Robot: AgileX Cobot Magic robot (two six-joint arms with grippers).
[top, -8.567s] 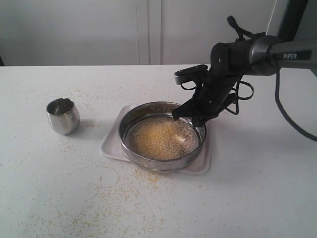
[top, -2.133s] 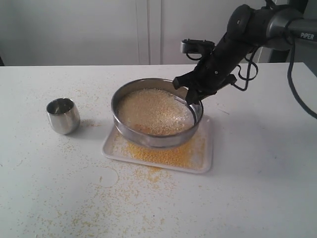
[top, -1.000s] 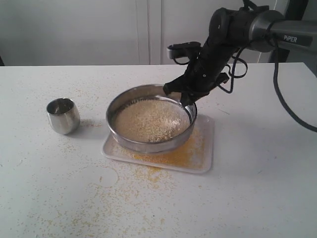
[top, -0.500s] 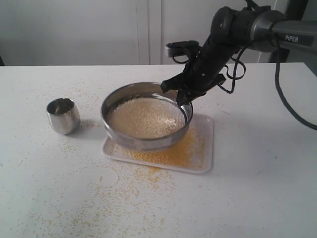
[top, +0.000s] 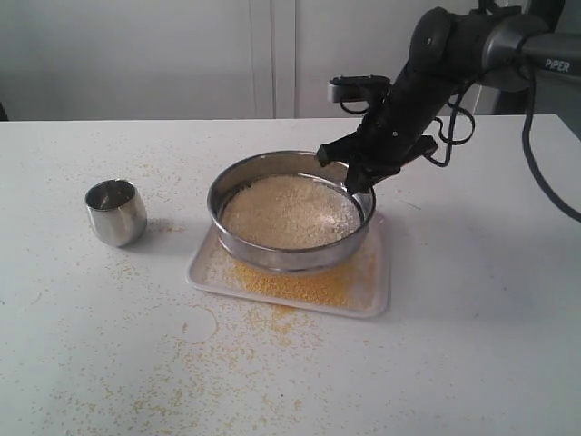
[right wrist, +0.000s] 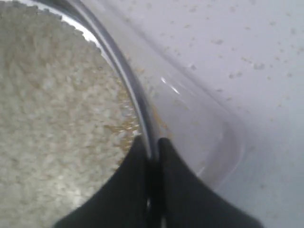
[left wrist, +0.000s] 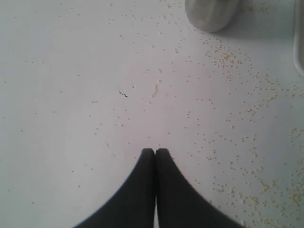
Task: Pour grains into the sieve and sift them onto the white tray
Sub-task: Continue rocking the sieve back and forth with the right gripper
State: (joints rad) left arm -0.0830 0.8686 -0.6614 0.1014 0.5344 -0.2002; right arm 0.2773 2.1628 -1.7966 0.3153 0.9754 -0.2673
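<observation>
Fingertips of left gripper pressed together, clenched on nothing, above table dotted with stray granules. Steel cup upright at far left of exterior view, well apart from white tray. Sieve held over tray, covering most of it, with off-white grains spread across the mesh. Fine yellow granules lying on tray beneath and in front of sieve, more scattered on table before it. Right gripper at sieve's far right rim, clamped on that rim, one finger inside the ring and one outside, as seen close up from right wrist.
</observation>
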